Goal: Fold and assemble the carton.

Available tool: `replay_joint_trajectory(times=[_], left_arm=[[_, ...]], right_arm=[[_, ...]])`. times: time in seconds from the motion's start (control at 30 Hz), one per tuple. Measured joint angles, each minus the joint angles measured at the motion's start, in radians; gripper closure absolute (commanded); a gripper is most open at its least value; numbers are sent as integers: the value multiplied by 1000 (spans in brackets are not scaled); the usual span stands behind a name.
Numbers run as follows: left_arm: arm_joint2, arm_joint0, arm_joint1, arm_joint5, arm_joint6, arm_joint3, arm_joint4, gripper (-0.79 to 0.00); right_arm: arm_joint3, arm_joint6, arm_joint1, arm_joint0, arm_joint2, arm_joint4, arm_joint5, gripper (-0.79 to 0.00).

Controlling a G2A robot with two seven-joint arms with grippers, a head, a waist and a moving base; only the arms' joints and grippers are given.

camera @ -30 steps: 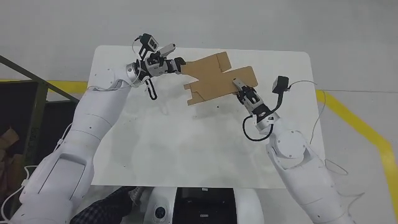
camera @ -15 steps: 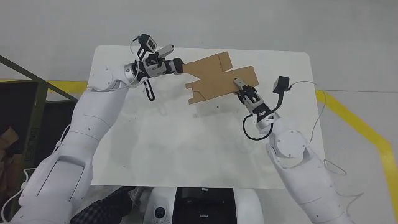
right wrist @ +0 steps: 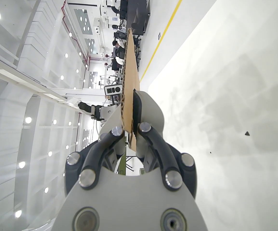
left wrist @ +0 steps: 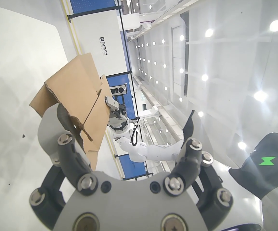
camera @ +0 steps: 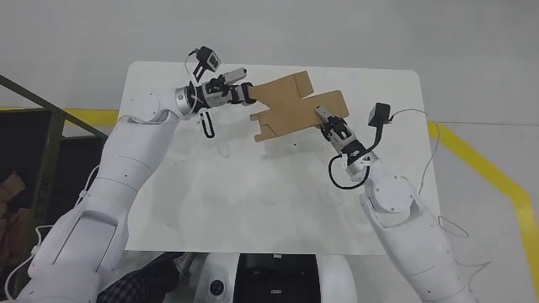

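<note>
The top view showed the flat carton (camera: 290,105) held over the far middle of the table (camera: 253,210), the right gripper (camera: 322,118) at its right edge and the left gripper (camera: 242,93) at its left end. The right wrist view caught the carton (right wrist: 129,80) edge-on, pinched tight between the fingers (right wrist: 151,111). The left wrist view had its fingers (left wrist: 189,131) spread wide, one lying against the carton's ragged corner (left wrist: 76,97), clamping nothing.

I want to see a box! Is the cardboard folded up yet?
Not yet. The carton is a flat sheet; edge-on in the right claw it looks thin.
</note>
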State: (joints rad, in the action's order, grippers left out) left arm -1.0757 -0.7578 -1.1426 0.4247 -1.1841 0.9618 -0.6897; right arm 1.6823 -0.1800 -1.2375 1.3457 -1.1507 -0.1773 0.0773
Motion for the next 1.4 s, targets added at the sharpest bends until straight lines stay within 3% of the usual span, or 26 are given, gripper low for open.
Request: replay_joint_trajectory(times=[0.4,0.73,0.9,1.13,1.4], left_arm=[[-8,-2,6,38,11,27,118,-773],[2,-3,0,-8,26,10,130,-529],[3,5,-3,-26,24,-8,126,-459],[7,11,-6,-46,5,-22,126,-465],[12,17,-10,-55,-4,-36,133,-268]], right_arm=[[-3,-15,-7,-1,-5,-3,-14,0],[2,-15,-12,0,-7,10,-3,0],[2,-12,-15,2,-9,13,5,0],[3,-4,-19,2,-13,11,7,0],[5,5,-23,2,-21,17,5,0]])
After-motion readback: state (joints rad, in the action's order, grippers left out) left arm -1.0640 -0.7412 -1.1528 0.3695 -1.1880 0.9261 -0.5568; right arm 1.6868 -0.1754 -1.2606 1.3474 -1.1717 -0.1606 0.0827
